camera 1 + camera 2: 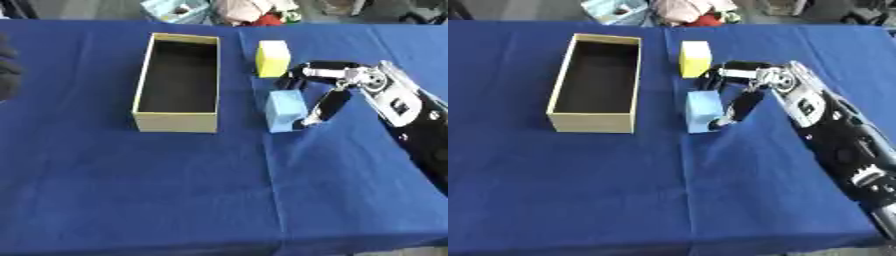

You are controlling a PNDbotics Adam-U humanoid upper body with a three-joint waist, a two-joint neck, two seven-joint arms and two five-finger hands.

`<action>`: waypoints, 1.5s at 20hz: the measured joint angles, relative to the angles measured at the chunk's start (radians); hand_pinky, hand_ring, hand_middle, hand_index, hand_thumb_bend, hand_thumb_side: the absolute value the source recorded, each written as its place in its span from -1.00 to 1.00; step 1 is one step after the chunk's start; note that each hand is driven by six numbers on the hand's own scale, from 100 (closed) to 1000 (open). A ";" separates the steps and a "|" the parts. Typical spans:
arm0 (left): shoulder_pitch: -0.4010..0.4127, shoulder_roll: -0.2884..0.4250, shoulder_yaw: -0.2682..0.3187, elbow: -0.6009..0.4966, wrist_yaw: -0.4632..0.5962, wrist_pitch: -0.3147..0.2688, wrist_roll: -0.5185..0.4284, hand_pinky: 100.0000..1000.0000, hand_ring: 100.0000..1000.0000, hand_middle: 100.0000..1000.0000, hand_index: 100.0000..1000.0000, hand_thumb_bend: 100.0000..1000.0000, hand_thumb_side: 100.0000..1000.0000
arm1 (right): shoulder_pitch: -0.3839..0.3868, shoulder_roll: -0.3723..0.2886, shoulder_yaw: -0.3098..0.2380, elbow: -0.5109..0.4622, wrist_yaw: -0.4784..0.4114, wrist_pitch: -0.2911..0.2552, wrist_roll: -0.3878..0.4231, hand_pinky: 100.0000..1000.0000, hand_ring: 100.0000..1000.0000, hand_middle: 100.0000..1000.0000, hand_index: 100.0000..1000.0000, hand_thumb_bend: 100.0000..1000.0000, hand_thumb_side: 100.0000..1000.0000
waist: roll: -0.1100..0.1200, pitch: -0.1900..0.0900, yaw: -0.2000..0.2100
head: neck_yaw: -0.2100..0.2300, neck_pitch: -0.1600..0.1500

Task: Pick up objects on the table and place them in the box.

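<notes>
A light blue block rests on the blue cloth just right of the open tan box, whose dark inside holds nothing. A yellow block stands behind the blue one, near the box's far right corner. My right hand comes in from the right. Its curled fingers sit against the blue block's back edge and its thumb tip is at the block's front face, by the lower right corner. A dark blurred shape at the left edge may be my left hand.
The blue tablecloth spreads wide in front of the box and blocks. Mixed clutter lies beyond the table's far edge. My right forearm crosses the table's right side.
</notes>
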 measured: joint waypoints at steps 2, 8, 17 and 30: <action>0.000 0.000 0.000 0.000 0.000 0.000 0.000 0.09 0.15 0.18 0.57 0.81 0.22 | -0.001 0.003 -0.003 0.008 0.012 -0.005 -0.005 0.42 0.56 0.50 0.74 0.00 -0.83 | 0.000 0.000 0.000 | 0.000 0.000; 0.000 0.000 0.000 0.000 0.000 0.000 0.000 0.09 0.15 0.19 0.58 0.80 0.22 | -0.003 0.009 -0.009 0.016 0.045 -0.017 -0.043 0.32 0.36 0.12 0.44 -0.12 -0.93 | 0.000 0.000 0.001 | -0.004 0.000; 0.000 0.000 0.000 0.000 0.000 0.000 0.000 0.09 0.15 0.18 0.57 0.79 0.23 | -0.006 0.009 -0.021 -0.003 0.086 -0.012 -0.237 0.17 0.14 -0.29 -0.06 -0.51 -1.00 | 0.000 0.000 0.001 | -0.009 0.000; -0.008 0.000 -0.012 -0.014 0.000 0.005 -0.009 0.09 0.15 0.18 0.57 0.79 0.23 | -0.141 0.028 -0.022 -0.108 0.066 0.020 -0.263 0.18 0.14 -0.29 -0.05 -0.56 -1.00 | -0.009 -0.006 0.017 | -0.030 0.000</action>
